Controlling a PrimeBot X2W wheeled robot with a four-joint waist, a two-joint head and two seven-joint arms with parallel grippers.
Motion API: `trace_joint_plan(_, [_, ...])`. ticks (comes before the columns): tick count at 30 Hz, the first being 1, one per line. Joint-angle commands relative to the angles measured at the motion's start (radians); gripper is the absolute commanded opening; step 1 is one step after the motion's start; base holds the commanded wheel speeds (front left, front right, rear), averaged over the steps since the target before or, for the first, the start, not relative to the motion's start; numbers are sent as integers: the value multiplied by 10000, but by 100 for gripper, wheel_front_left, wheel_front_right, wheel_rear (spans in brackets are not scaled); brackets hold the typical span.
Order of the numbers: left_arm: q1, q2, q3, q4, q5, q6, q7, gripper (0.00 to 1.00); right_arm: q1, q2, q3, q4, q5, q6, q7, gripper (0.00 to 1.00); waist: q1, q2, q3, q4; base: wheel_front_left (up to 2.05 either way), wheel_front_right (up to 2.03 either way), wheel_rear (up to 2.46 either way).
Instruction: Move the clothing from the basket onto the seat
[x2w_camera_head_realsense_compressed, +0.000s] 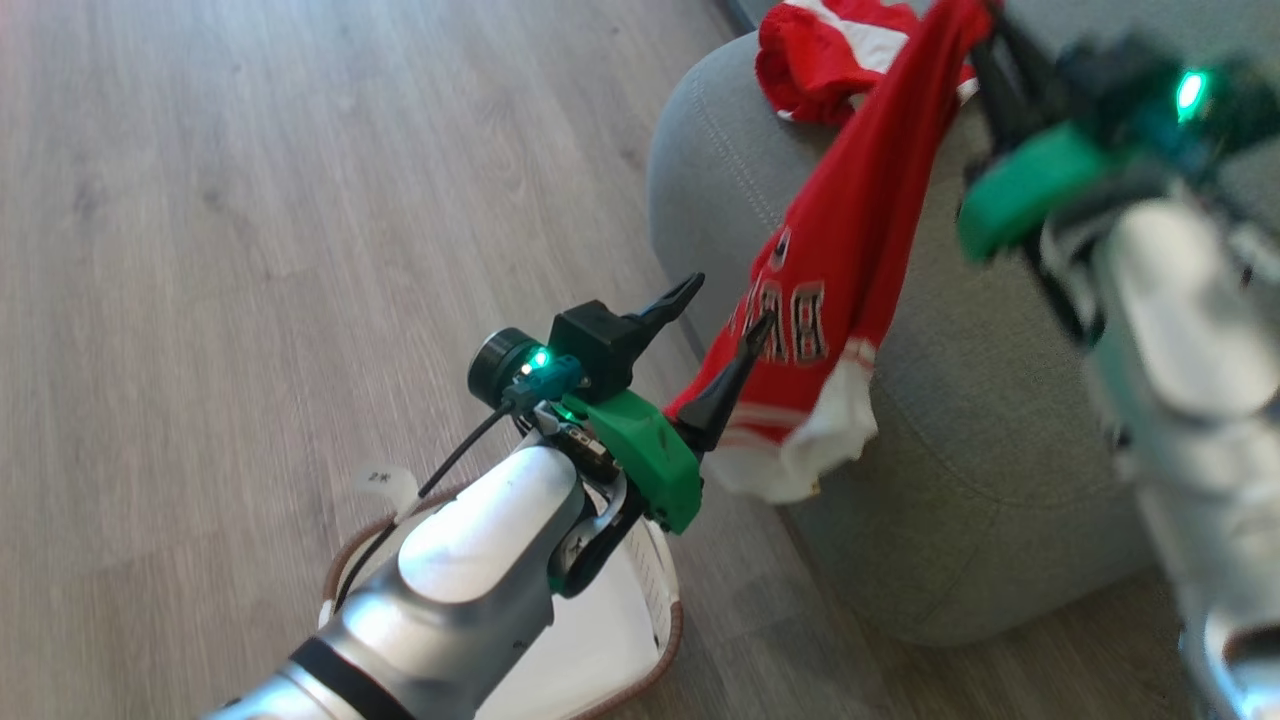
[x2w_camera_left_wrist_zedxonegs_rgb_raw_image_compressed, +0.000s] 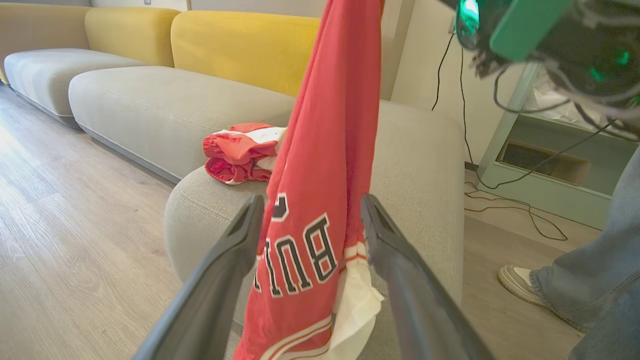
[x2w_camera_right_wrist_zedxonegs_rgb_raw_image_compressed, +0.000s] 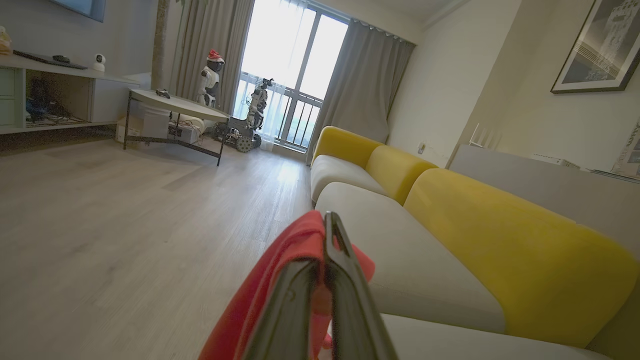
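A red jersey (x2w_camera_head_realsense_compressed: 850, 230) with white trim and dark lettering hangs from my right gripper (x2w_camera_head_realsense_compressed: 985, 20), which is shut on its top edge above the grey seat (x2w_camera_head_realsense_compressed: 1000, 450). The right wrist view shows the shut fingers (x2w_camera_right_wrist_zedxonegs_rgb_raw_image_compressed: 345, 280) pinching red fabric (x2w_camera_right_wrist_zedxonegs_rgb_raw_image_compressed: 280, 270). My left gripper (x2w_camera_head_realsense_compressed: 728, 305) is open beside the jersey's lower part. In the left wrist view the jersey (x2w_camera_left_wrist_zedxonegs_rgb_raw_image_compressed: 325, 150) hangs between its spread fingers (x2w_camera_left_wrist_zedxonegs_rgb_raw_image_compressed: 235, 250). Another red and white garment (x2w_camera_head_realsense_compressed: 830, 50) lies bunched on the seat. The basket (x2w_camera_head_realsense_compressed: 665, 640) stands on the floor, mostly hidden under my left arm.
A person's shoe (x2w_camera_left_wrist_zedxonegs_rgb_raw_image_compressed: 520, 282) and jeans leg (x2w_camera_left_wrist_zedxonegs_rgb_raw_image_compressed: 600, 270) stand to the right of the seat, near loose cables (x2w_camera_left_wrist_zedxonegs_rgb_raw_image_compressed: 525, 210). Yellow backrests (x2w_camera_right_wrist_zedxonegs_rgb_raw_image_compressed: 500, 240) line the sofa. A low table (x2w_camera_right_wrist_zedxonegs_rgb_raw_image_compressed: 175, 102) and other robots (x2w_camera_right_wrist_zedxonegs_rgb_raw_image_compressed: 250, 120) stand across the wooden floor (x2w_camera_head_realsense_compressed: 250, 250).
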Motion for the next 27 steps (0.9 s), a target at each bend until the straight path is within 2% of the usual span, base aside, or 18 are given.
trace_joint_plan(1, [-264,28,454,-293,126,-12,-125,100,-1245,6,67,-91,369,-4,114,0,0,0,157,136,0,0,0])
trace_joint_plan(3, [-291,22,503,-345,241,-7,-125,100,-2085,-114,77,262,652,-4,282,0,0,0,376,283,0,0,0])
trace_joint_plan(8, [-528,12,534,-476,547,-20,-125,100,-4569,-956,1,1157,683,-4,704,0,0,0,1100,863,0,0,0])
trace_joint_plan(15, [-905,40,443,-773,976,-36,-125,100,-7276,-2437,-841,2302,-363,-4,1023,0,0,0,2022,1767,0,0,0])
trace_joint_plan(16, [-905,40,443,-773,976,-36,-125,100,-7276,-2437,-841,2302,-363,-4,1023,0,0,0,2022,1767,0,0,0])
trace_joint_plan(18, [-1088,45,342,-961,1117,-41,-121,100,-7956,-2930,-1439,2725,-988,-4,1027,0,0,0,2407,2154,0,0,0])
trace_joint_plan(21, [-1210,38,266,-1088,1190,-47,-108,100,-8111,-3121,-1871,3046,-1387,-4,1000,0,0,0,2657,2417,0,0,0])
trace_joint_plan(27, [-1534,11,56,-1394,1343,-24,-37,100,-7505,-3511,-3440,4027,-2502,-4,804,0,0,0,3379,3122,0,0,0])
